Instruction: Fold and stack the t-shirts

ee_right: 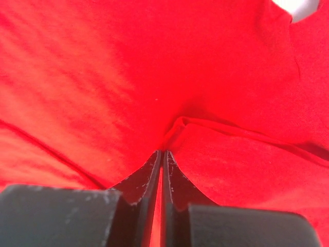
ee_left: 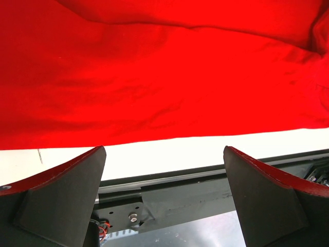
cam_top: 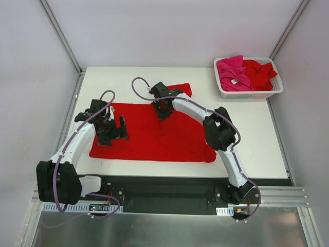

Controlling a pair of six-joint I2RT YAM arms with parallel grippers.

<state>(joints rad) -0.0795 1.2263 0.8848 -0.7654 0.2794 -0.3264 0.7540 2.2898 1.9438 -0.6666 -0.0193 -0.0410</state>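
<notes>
Counter (cam_top: 247,139): white, and you have one shirt spread over its middle, with bare surface left on the right, probably room for the folded stack.
Red t-shirt (cam_top: 154,131): it lies flat in the centre of the counter, wide left to right, its near hem running along the near edge. A sleeve or corner pokes out at the far side, right of centre. The cloth is plain bright red, mostly smooth, with shallow wrinkles in the left wrist view. You seem to be at the start of a fold on it.
Basket (cam_top: 249,92): white slotted plastic, at the far right corner, well apart from the spread shirt. It holds the shirts still waiting, a magenta-pink t-shirt (cam_top: 232,72) with a small white label on its left side and another red one (cam_top: 259,72) on its right, both crumpled.
Right gripper (ee_right: 162,154): you have it down on the far part of the red t-shirt, its fingers closed to a thin slit with a raised ridge of red cloth pinched between them. That grip looks meant to lift this edge for a fold.
Left gripper (ee_left: 164,170): fingers spread as wide as they go, holding nothing, hovering by the shirt's left near hem, likely ready to take that side.
</notes>
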